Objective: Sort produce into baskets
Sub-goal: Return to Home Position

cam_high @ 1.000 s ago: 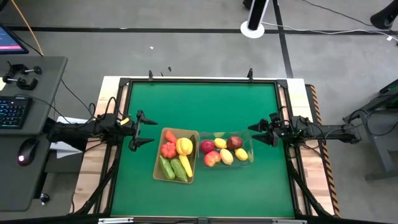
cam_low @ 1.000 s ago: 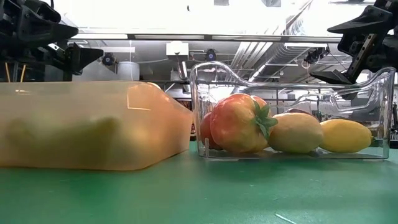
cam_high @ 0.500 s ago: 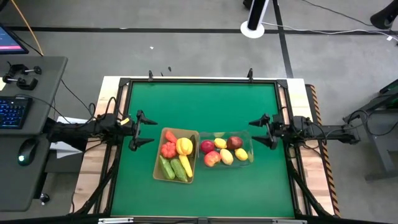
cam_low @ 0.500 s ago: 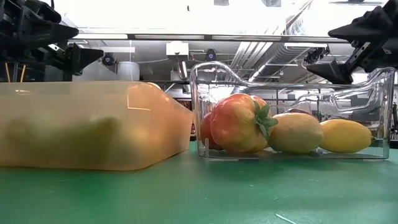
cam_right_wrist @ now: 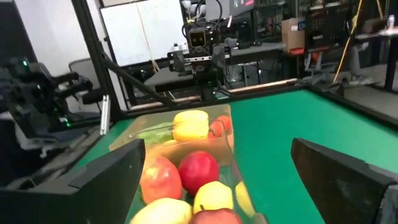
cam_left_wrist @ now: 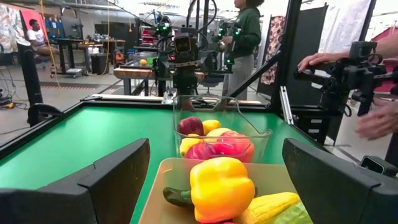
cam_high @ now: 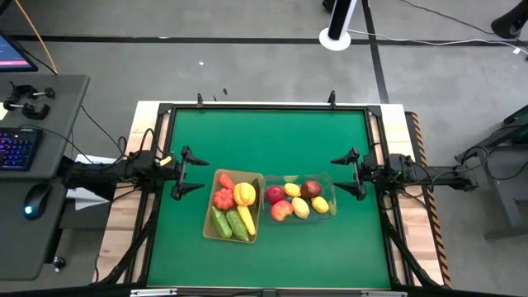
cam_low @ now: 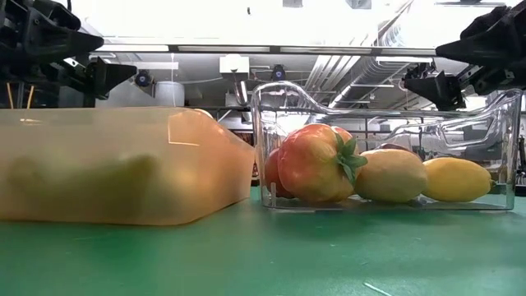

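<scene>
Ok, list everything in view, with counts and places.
Tan bin: one, beige, on the green mat.
Clear bin: one, transparent, beside the tan bin.
Yellow pepper: one, tan bin.
Cucumbers: two, green, tan bin.
Red-orange pieces: two, tan bin.
Long yellow piece: one, tan bin.
Lemons: three, yellow, clear bin.
Red fruits: three, clear bin.
Keyboard: one, backlit, side desk.
People: at least two, beyond the table.
Left tool: open, empty, beside the tan bin.
Right tool: open, empty, beside the clear bin.

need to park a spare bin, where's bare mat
Crowded mid-table: tan bin and clear bin side by side, left gripper and right gripper flanking them, jaws open. Widest bare patch: green mat between them and the far rail. A narrower strip runs along the near edge.
</scene>
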Motion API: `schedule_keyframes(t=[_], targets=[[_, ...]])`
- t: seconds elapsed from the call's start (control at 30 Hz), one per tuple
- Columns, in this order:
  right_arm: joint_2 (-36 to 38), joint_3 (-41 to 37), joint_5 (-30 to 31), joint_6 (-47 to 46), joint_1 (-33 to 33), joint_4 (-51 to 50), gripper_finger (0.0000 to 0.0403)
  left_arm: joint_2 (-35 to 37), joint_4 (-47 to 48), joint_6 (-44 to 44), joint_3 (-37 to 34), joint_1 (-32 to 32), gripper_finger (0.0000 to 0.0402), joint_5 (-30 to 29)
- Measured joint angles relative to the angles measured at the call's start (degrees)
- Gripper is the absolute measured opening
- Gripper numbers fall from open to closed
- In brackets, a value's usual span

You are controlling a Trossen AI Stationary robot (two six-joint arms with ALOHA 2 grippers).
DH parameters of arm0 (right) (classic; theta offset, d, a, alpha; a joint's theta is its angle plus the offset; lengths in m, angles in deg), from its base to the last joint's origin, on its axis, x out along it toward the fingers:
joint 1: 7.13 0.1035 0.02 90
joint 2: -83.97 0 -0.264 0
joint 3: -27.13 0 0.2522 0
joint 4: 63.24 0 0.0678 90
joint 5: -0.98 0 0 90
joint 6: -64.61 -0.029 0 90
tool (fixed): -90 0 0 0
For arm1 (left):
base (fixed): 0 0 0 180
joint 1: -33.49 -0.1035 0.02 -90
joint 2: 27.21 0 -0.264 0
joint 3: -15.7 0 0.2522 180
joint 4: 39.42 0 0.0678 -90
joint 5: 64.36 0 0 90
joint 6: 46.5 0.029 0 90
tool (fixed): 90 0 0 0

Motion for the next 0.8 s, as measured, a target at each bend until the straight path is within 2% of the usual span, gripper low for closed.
schedule_keyframes(t=[0.33,0.8], targets=[[0.0,0.0,2.1,2.6,0.0,0.4,0.0397,0.0,0.0,0.0,0.0,0.0,0.0356,0.0],[0.0,0.0,2.1,3.1,0.0,0.4,0.0397,0.0,0.0,0.0,0.0,0.0,0.0356,0.0]])
